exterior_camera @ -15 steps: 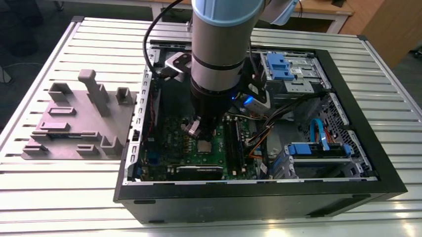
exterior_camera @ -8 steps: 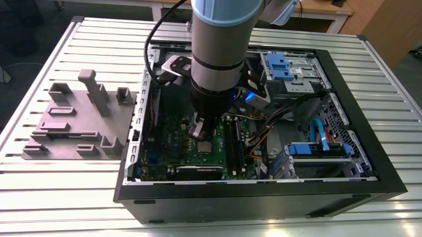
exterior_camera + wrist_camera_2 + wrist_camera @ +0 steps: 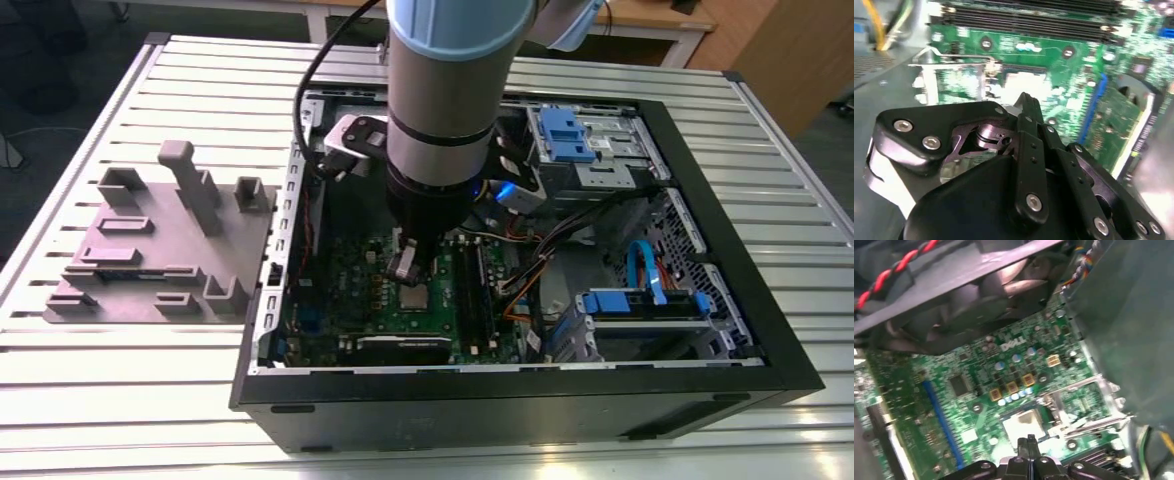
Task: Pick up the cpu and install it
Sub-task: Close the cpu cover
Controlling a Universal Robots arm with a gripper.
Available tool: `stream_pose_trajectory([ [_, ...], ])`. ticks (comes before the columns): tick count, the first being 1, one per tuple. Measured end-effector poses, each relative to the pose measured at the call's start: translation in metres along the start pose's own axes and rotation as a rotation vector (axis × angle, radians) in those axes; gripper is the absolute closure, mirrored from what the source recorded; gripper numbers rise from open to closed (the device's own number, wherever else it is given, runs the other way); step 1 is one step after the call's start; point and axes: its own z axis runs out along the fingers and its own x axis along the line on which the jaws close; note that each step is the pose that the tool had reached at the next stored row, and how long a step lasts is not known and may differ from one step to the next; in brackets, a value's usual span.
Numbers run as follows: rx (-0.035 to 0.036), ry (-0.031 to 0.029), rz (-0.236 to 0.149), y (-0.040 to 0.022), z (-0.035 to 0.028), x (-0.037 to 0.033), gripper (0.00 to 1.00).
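Most of the job looks done: the cpu [image 3: 1024, 424] lies flat in its socket on the motherboard [image 3: 969, 405], a pale square directly under the claw [image 3: 1026, 444]. The claw hangs just above it, fingers pressed together with nothing between them. Beside the socket the metal frame [image 3: 1089, 402] stands swung open, so clamping the chip down seems not yet done. In the exterior view the arm reaches into the open case [image 3: 534, 395] on the desk [image 3: 134, 400].

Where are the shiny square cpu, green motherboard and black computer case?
Shiny square cpu [image 3: 1024, 426], first wrist view, top centre.
Green motherboard [image 3: 906, 387], first wrist view, bare green patch.
Black computer case [image 3: 507, 410], exterior view, outer wall.
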Motion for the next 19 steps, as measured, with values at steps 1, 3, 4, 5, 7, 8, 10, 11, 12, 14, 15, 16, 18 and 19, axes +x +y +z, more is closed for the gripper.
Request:
stream_pose_trajectory([
  [1, -0.0072, -0.0164, -0.001, -0.0002, -0.0001, -0.0001, 0.90],
  [3, -0.0221, -0.0490, -0.001, -0.0013, -0.0001, -0.0005, 0.90],
  [4, -0.0296, -0.0655, -0.001, -0.0025, -0.0001, -0.0011, 0.90],
  [5, -0.0366, -0.0792, -0.001, -0.0042, -0.0001, -0.0019, 0.90],
  [7, -0.0542, -0.0994, -0.001, -0.0077, -0.0001, -0.0034, 0.90],
  [8, -0.0613, -0.1039, 0.000, -0.0095, -0.0002, -0.0042, 0.90],
  [10, -0.0691, -0.1032, 0.000, -0.0147, 0.0001, -0.0066, 0.90],
  [11, -0.0713, -0.1020, 0.000, -0.0175, 0.0002, -0.0079, 0.90],
  [12, -0.0730, -0.1013, 0.000, -0.0203, 0.0005, -0.0092, 0.90],
  [14, -0.0761, -0.1006, -0.001, -0.0255, 0.0010, -0.0116, 0.90],
  [15, -0.0782, -0.1028, -0.003, -0.0271, 0.0011, -0.0123, 0.90],
  [16, -0.0818, -0.1089, -0.008, -0.0281, 0.0013, -0.0127, 0.90],
  [18, -0.0862, -0.1137, -0.027, -0.0289, 0.0022, -0.0133, 0.90],
  [19, -0.0872, -0.1131, -0.040, -0.0291, 0.0025, -0.0133, 0.90],
])
